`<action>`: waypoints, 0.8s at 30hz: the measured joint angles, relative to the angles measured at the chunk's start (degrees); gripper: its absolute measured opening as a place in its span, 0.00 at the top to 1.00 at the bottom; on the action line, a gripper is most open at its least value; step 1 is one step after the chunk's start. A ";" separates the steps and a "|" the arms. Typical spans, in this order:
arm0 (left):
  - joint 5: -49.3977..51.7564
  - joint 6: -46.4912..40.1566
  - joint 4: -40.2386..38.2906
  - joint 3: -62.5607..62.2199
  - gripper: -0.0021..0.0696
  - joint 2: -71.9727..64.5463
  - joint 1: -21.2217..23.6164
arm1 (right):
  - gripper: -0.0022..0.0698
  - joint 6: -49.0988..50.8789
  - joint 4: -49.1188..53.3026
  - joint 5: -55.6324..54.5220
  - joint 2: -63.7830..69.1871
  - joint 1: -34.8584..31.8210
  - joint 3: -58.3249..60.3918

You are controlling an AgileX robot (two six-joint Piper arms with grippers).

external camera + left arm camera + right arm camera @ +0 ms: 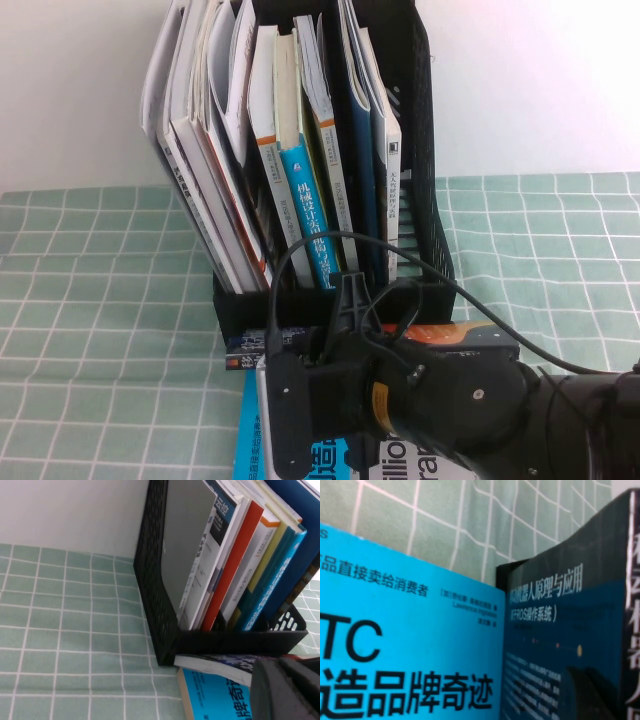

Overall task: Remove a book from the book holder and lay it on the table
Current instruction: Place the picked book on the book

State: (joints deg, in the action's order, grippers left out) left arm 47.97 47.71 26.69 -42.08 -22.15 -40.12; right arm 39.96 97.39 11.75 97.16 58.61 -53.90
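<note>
High view shows right end effector [347, 292] (over book [246, 352]).

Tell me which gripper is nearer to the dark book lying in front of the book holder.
Right. The right gripper hangs directly over the book. The left gripper is out of sight, its camera seeing the book from farther off.

- Tall black slatted plastic book holder [430, 200], matt;
- pale green checked cloth table [100, 300], soft, faintly creased;
- cyan paperback book [405, 655], glossy cover;
- dark paperback book [560, 645], smooth sheen
</note>
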 joint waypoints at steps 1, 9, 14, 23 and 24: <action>0.00 0.00 -0.19 0.00 0.97 0.00 0.00 | 0.79 0.00 -0.23 -0.11 0.14 0.00 -0.10; 0.00 -0.13 -1.26 0.00 0.97 0.00 0.00 | 0.79 -0.57 -5.72 -1.99 0.49 0.00 -0.33; 0.00 -1.09 -1.62 0.00 0.97 0.00 0.00 | 0.70 -1.01 -12.51 -2.37 0.49 0.00 -0.33; 0.00 -2.54 -2.19 0.00 0.97 0.00 0.00 | 0.33 -1.01 -20.93 -1.24 0.49 0.56 -0.33; 0.00 -2.65 -2.19 0.00 0.97 0.00 0.00 | 0.33 -1.01 -21.17 -1.10 0.49 0.79 -0.33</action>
State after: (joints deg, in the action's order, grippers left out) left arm 47.97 45.06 24.49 -42.08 -22.15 -40.12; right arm 38.95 76.22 10.65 97.65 59.40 -54.23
